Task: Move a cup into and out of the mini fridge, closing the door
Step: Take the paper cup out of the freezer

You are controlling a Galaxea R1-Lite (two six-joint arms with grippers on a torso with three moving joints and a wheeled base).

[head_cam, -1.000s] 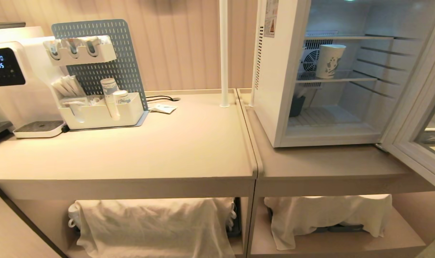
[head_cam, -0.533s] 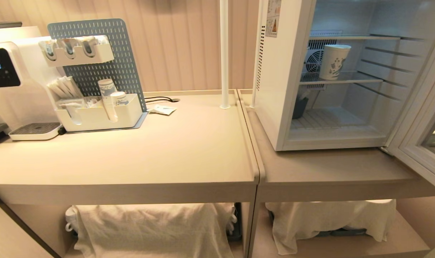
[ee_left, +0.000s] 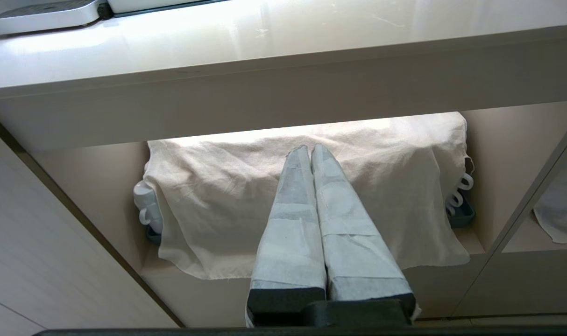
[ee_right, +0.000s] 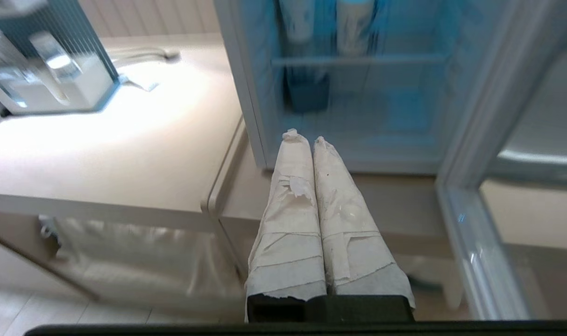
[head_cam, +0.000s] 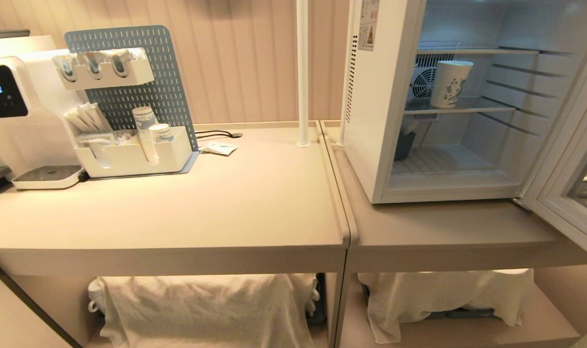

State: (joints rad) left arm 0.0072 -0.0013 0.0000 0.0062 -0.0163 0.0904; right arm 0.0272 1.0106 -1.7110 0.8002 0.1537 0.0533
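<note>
The cup (head_cam: 447,83) was seen standing upright on the middle shelf (head_cam: 460,107) of the mini fridge (head_cam: 378,104), just in front of the round rear fan (head_cam: 423,82), its long axis vertical, its mouth up and its narrower base on the shelf. The door (head_cam: 562,159) was swung wide open at the right of the head view. The step in hand was judged to be the retrieval of the cup. The right gripper (ee_right: 308,138) was raised before the open fridge, low and well short of the shelf, its taped jaws pressed together and nothing held. The left gripper (ee_left: 309,150) was parked below the surface (head_cam: 187,198), pointed at a draped cloth (ee_left: 218,200) on the lower shelf, its jaws likewise closed and empty. The next move was judged to call for the right jaws to be opened, carried up and in to the shelf, and closed about the cup's side, clear of the shelf above.
</note>
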